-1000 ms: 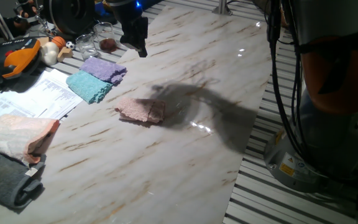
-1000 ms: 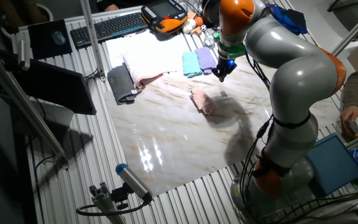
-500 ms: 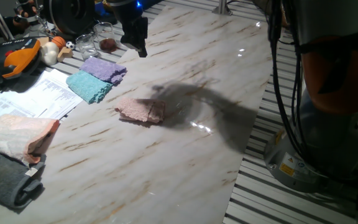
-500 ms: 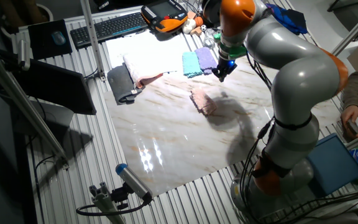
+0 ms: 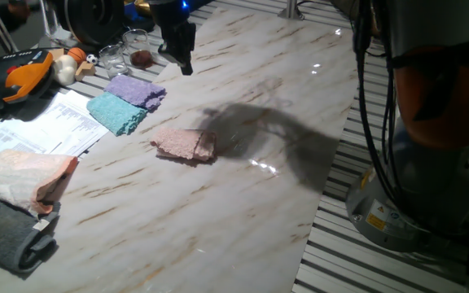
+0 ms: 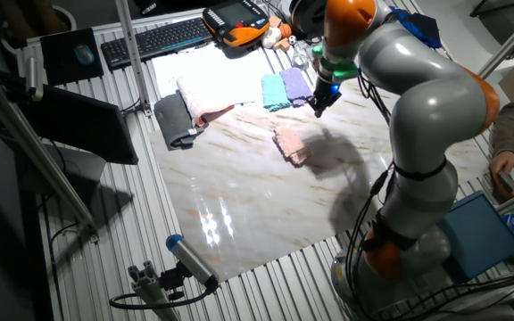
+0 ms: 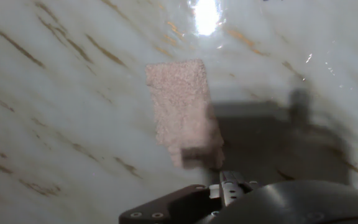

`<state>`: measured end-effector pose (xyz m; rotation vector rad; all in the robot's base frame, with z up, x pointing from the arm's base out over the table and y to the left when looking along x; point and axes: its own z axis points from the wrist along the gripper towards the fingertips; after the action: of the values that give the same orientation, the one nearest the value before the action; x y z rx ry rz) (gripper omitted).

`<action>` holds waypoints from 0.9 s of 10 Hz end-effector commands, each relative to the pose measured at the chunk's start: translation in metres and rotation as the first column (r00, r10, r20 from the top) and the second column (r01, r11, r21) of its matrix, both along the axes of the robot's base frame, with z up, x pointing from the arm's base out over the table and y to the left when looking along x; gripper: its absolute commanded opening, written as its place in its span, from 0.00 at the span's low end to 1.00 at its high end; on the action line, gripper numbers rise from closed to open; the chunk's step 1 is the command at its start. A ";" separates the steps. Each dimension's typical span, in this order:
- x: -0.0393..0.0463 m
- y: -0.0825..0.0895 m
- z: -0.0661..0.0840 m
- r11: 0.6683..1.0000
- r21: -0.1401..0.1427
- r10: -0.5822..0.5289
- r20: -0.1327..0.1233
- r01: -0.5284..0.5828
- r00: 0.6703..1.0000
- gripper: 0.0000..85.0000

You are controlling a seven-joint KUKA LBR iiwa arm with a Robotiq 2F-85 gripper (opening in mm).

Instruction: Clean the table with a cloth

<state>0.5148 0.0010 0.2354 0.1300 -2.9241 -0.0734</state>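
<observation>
The small dusty-pink cloth (image 5: 184, 145) lies flat on the white marble table (image 5: 243, 203), near its middle; it also shows in the other fixed view (image 6: 293, 145) and in the hand view (image 7: 182, 112), with a brownish patch at one end. My gripper (image 5: 185, 65) hangs in the air above the table's far part, well away from the cloth, and holds nothing. In the other fixed view the gripper (image 6: 317, 108) is above and to the right of the cloth. In the hand view the fingertips (image 7: 232, 185) sit close together at the bottom edge.
A teal cloth (image 5: 117, 112) and a purple cloth (image 5: 135, 89) lie left of the pink one. A pale peach cloth (image 5: 23, 175), a grey cloth (image 5: 6, 232) and papers (image 5: 43, 130) are at the left edge. Glasses (image 5: 124, 50) and an orange pendant (image 5: 23, 69) stand behind.
The arm has shifted slightly, and its shadow on the table has moved a little to the right. The pink cloth has not moved.
</observation>
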 end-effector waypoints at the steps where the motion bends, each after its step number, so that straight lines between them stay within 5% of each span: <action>1: 0.0001 0.000 0.000 1.000 -0.027 0.003 0.012 -0.003 1.000 0.00; 2: 0.0001 0.000 0.000 0.996 -0.074 -0.040 0.090 0.047 0.995 0.00; 3: 0.0001 0.000 0.000 0.995 -0.092 -0.035 0.100 0.045 0.994 0.00; 4: 0.0001 0.000 0.000 0.997 -0.034 -0.073 0.066 0.075 0.995 0.20; 5: 0.0015 0.005 -0.004 0.995 -0.044 -0.085 0.062 0.088 0.994 0.20; 6: 0.0039 0.018 -0.012 0.990 -0.063 -0.127 0.036 0.129 0.991 0.40; 8: 0.0094 0.043 -0.038 0.985 -0.068 -0.156 0.060 0.160 0.986 0.40; 9: 0.0124 0.052 -0.055 0.983 -0.077 -0.158 0.085 0.165 0.984 0.60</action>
<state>0.5278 0.0458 0.1932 -0.1247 -3.0076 0.0281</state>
